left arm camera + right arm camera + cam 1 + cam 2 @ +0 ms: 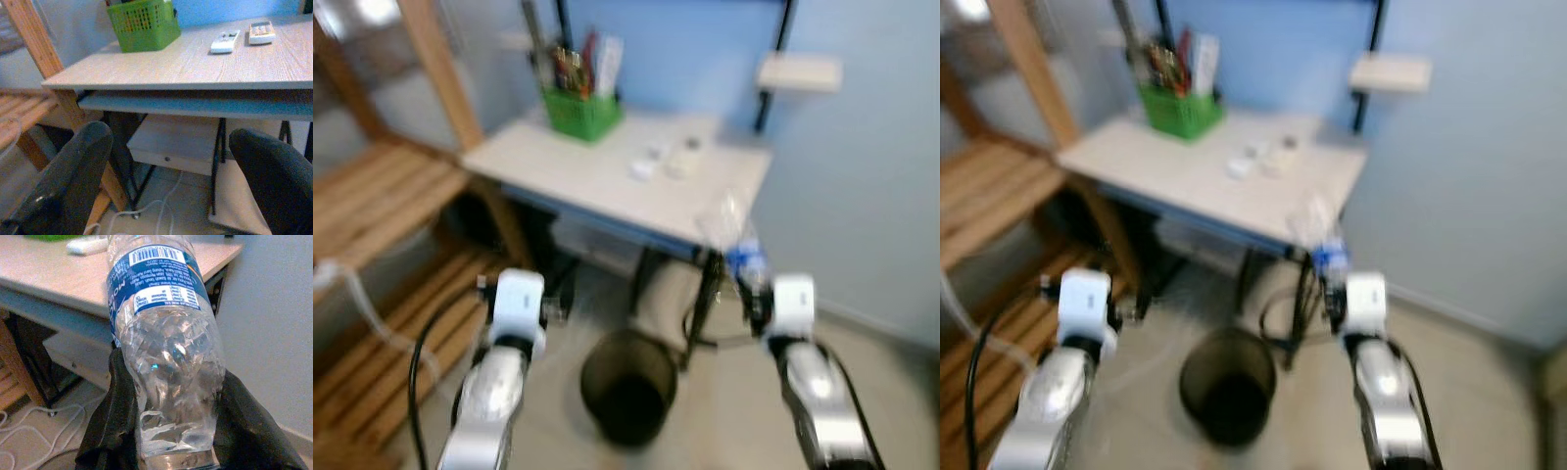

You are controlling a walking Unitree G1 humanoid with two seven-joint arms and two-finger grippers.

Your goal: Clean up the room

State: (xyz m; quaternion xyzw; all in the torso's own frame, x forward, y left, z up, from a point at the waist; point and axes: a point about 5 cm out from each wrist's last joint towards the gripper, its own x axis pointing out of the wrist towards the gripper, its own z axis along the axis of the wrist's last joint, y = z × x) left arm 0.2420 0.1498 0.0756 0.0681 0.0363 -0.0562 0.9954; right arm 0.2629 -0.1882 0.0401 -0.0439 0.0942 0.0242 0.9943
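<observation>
My right gripper (171, 431) is shut on a clear plastic water bottle (164, 347) with a blue label, held up beside the near right corner of a light wooden desk (597, 181). From the head the bottle (736, 235) stands just above my right wrist. A dark round waste bin (628, 384) sits on the floor between my two arms, below the desk's front edge. My left gripper (171, 171) is open with nothing between its fingers, facing the desk's front.
On the desk stand a green basket (580, 110) of tools and two white remotes (225, 42), (261, 32). A wooden slatted frame (372, 206) is at the left. A blue wall (862, 166) is at the right. White cables (146, 210) lie under the desk.
</observation>
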